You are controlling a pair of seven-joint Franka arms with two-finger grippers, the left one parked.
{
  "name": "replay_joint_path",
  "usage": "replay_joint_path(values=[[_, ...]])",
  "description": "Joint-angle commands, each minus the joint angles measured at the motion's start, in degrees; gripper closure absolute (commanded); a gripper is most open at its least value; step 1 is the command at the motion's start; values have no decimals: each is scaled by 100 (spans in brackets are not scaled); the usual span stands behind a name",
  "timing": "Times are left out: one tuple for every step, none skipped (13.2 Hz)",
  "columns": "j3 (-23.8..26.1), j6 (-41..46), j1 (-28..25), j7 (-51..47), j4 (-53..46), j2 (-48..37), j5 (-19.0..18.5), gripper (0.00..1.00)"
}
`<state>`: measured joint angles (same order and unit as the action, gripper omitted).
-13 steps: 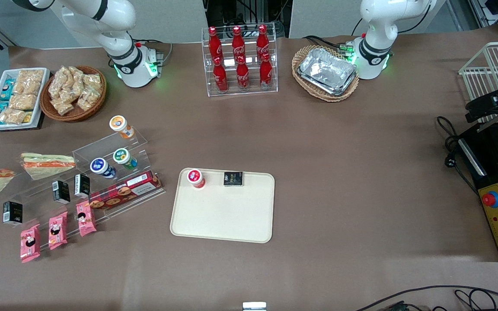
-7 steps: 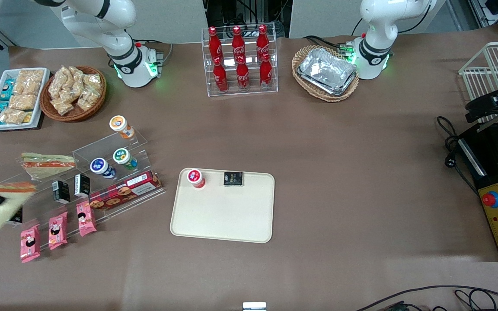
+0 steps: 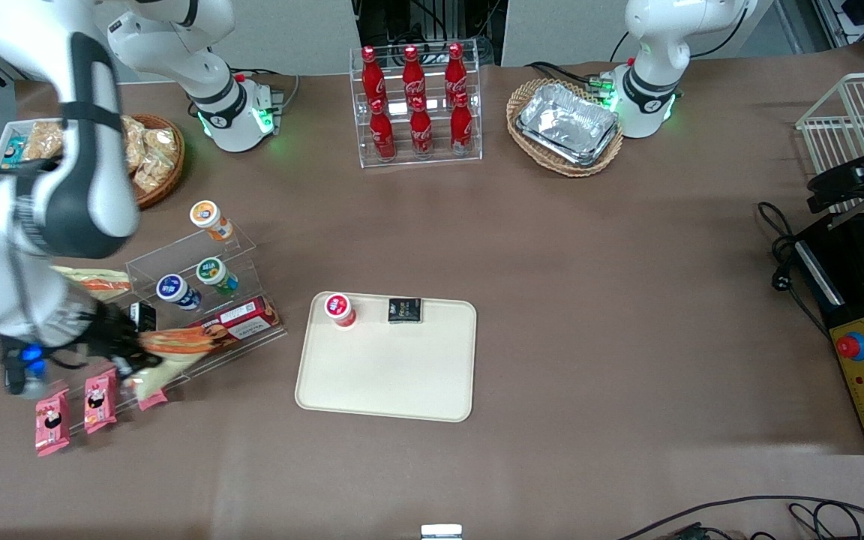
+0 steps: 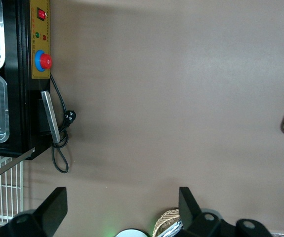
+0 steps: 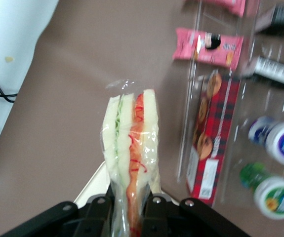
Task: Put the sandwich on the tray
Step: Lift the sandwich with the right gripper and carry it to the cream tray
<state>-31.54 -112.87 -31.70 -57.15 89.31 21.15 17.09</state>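
Brown paper covers the whole table (image 3: pixel 589 247), which carries snacks and drinks at the working arm's end and a cream tray (image 3: pixel 387 375) near its middle. The sandwich (image 3: pixel 169 349) is off the table, clamped between the gripper (image 3: pixel 128 352) fingers (image 5: pixel 154 215); the wrist view shows its cut edge (image 5: pixel 132 148) with white bread, a green strip and red-orange filling inside clear wrap. It hangs over the clear acrylic stand (image 3: pixel 199 300), above the red plaid biscuit box (image 3: pixel 241 319) and the pink snack packets (image 3: pixel 98 394), and well apart from the tray. The tray lies flat, toward the parked arm's end from the stand, with a red-capped cup (image 3: pixel 340 309) and a small black packet (image 3: pixel 404 310) on the part of it farthest from the front camera; neither touches the sandwich. A second wrapped wedge (image 3: pixel 98 280) lies on the clear stand, farther from the front camera than the gripper. On the stand's steps sit cups with orange (image 3: pixel 207 216), green (image 3: pixel 212 271) and blue (image 3: pixel 172 289) lids. Farther still from the front camera stand a rack of red bottles (image 3: pixel 417 105), a wicker basket of foil trays (image 3: pixel 565 124) and a wicker basket of snack bags (image 3: pixel 148 161).
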Motion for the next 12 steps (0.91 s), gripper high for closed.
replay_joint_path(values=[[-98,-59,-616,-1583,-274,485,23,95],[-98,-242,-844,-2146,-274,670,31,95],[-98,-444,-1125,-2612,-274,898,23,95],[-98,-664,-1345,-3017,-274,1091,31,94],[-98,-927,-1539,-3387,-274,1259,32,95],[-98,-1095,-1706,-3651,-274,1408,32,94],[-98,-1227,-1908,-3889,-274,1593,40,94],[-98,-1420,-2049,-4213,-274,1734,49,94],[-89,-1631,-2103,-4582,-274,1831,58,94],[50,-1833,-2104,-4847,-274,1945,58,94],[208,-2026,-2104,-5032,-283,2050,32,94],[262,-2176,-2112,-5199,-283,2156,32,94]])
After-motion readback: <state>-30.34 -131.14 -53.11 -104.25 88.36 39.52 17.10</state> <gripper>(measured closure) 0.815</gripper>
